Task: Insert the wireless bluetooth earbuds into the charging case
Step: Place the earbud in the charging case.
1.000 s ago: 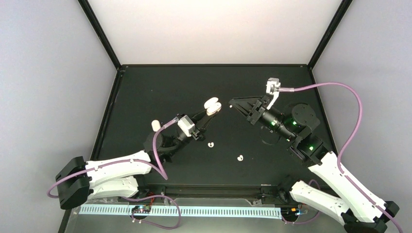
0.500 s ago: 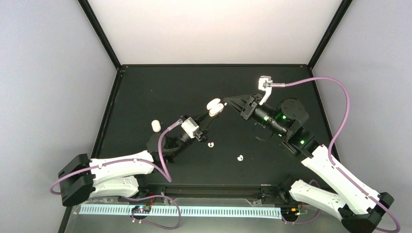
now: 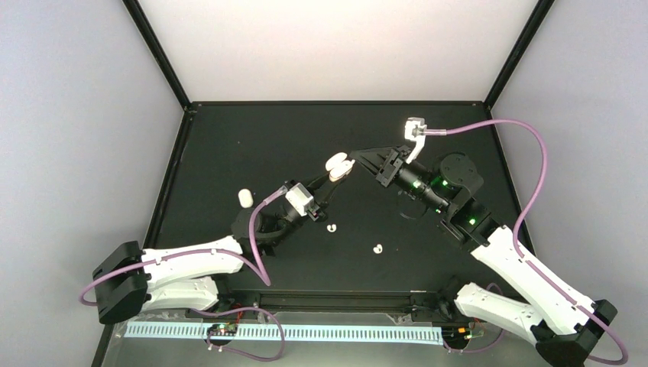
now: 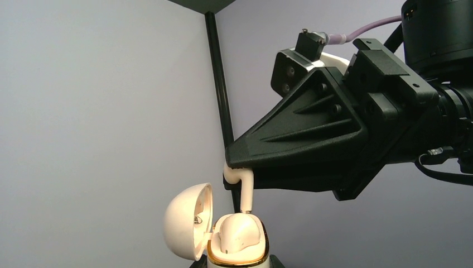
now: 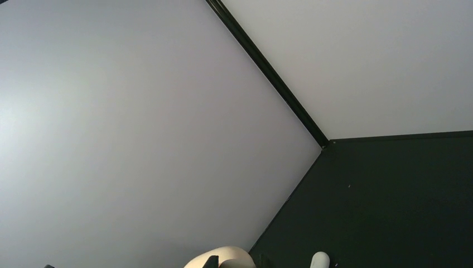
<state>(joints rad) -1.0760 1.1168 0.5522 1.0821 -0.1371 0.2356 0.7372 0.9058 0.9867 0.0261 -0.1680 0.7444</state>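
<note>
Earbud: right pincer grasps | case: left pincer grasps | black table, grey walls

A black table sits between pale walls, a pale toothed strip along its near edge.

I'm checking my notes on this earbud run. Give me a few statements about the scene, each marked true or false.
1. The charging case has its lid open. True.
2. Two small earbuds lie on the table. True.
3. The right gripper is empty. False: it holds a stemmed earbud, stem down, right at the open case.
4. Nothing holds the case. False: the left gripper grips it.
</note>
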